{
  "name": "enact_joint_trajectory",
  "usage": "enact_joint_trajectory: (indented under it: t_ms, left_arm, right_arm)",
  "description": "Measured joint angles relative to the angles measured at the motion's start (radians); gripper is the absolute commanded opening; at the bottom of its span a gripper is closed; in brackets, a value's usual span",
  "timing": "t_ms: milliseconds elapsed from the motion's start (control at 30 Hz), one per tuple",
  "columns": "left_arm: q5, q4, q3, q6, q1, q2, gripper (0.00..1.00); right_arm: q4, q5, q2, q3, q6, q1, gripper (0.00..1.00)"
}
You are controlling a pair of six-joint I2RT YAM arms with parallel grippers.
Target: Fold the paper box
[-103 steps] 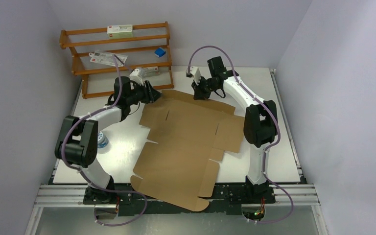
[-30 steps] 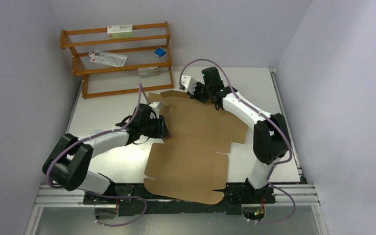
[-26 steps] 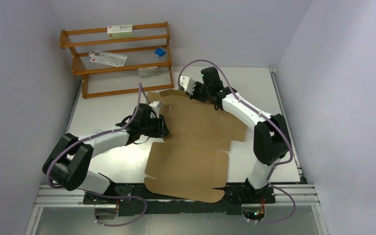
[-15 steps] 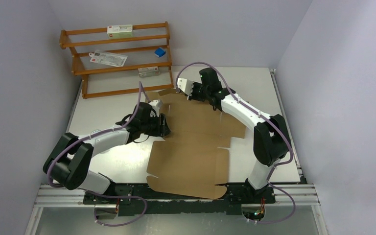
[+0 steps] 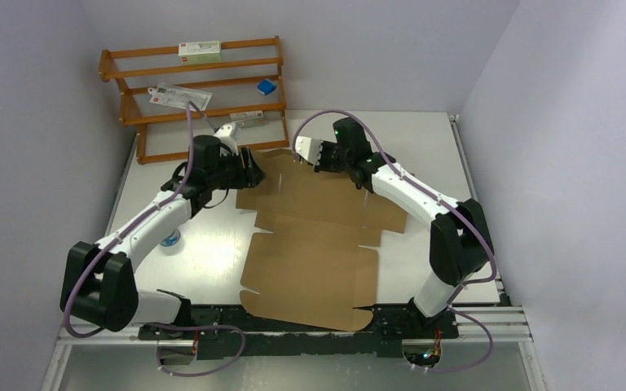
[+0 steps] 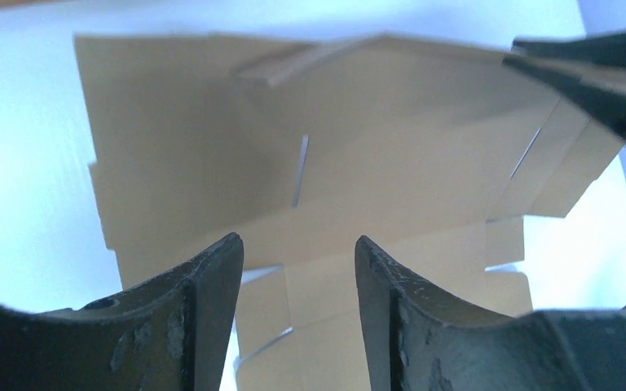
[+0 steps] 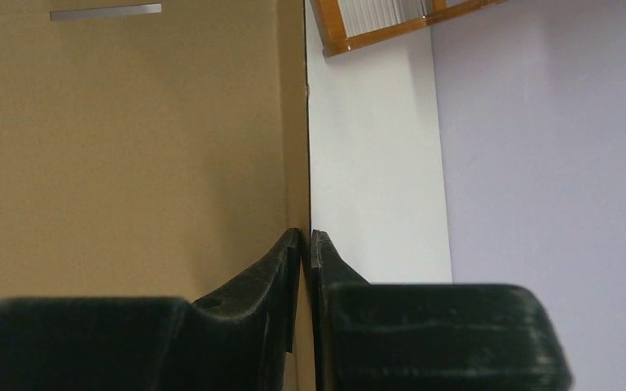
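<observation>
The paper box [image 5: 318, 236] is a flat brown die-cut cardboard sheet with flaps and slits, lying from mid-table to the near edge. My right gripper [image 5: 328, 154] is shut on the sheet's far edge; in the right wrist view [image 7: 307, 238] the thin cardboard edge [image 7: 130, 147] sits pinched between the fingers. My left gripper [image 5: 249, 167] is open and empty at the sheet's far left corner, above it. In the left wrist view the sheet [image 6: 310, 155] fills the space beyond the spread fingers [image 6: 212, 285].
A wooden shelf rack [image 5: 196, 98] stands at the far left, holding small white cartons and a blue item [image 5: 266, 86]. A small round object [image 5: 169, 239] lies on the table by the left arm. Walls close both sides.
My left gripper has let go of the sheet's left edge and moved back to its far left corner. My right gripper has kept its grip and lifted the sheet's far edge slightly.
</observation>
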Motion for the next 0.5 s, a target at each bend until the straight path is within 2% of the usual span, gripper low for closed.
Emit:
enact_joint_trajectory:
  t_ms: [100, 367, 500]
  left_arm:
    - [0.0, -0.014, 0.052, 0.0, 0.027, 0.011, 0.55]
    - [-0.037, -0.012, 0.222, 0.008, 0.048, 0.14, 0.39]
    - [-0.03, -0.006, 0.236, 0.007, 0.048, 0.215, 0.37]
  right_arm:
    - [0.005, 0.004, -0.004, -0.007, -0.005, 0.007, 0.14]
    - [0.014, 0.009, -0.016, -0.015, -0.008, 0.025, 0.14]
    - [0.018, 0.012, -0.021, -0.018, -0.008, 0.035, 0.14]
